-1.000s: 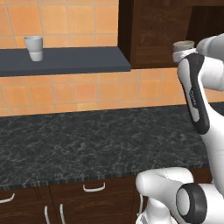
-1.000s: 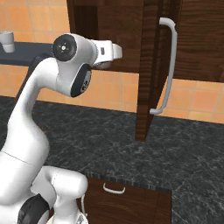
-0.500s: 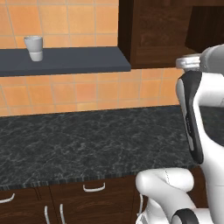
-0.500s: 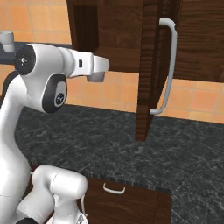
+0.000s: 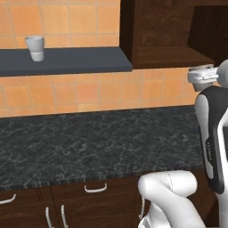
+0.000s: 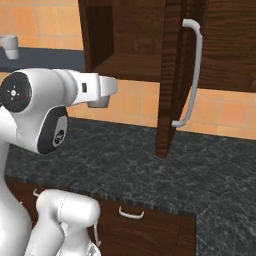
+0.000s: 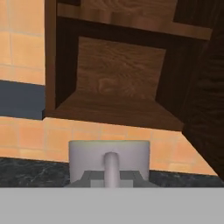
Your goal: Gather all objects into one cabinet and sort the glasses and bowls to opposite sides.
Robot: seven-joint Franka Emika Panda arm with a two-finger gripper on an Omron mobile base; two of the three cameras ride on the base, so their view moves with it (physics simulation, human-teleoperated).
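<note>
Your arm holds a grey mug in front of the open wall cabinet.

In the hand view, the mug [image 7: 109, 161] sits at bottom centre with its handle toward you, and the gripper [image 7: 110, 180] is pinching it; behind it, the cabinet [image 7: 118, 70] fills the upper frame, its bottom shelf bare. In the right base view, the mug [image 6: 100, 102] hangs under the wrist at centre left, below and in front of the cabinet [image 6: 125, 40], with the door [image 6: 172, 75] swung out at centre right and its pale bar handle [image 6: 190, 75] facing you. In the left base view, a pale tumbler [image 5: 35, 48] stands at upper left on the dark shelf [image 5: 67, 60], well apart from the cabinet [image 5: 169, 31], above the black counter [image 5: 89, 142].
</note>
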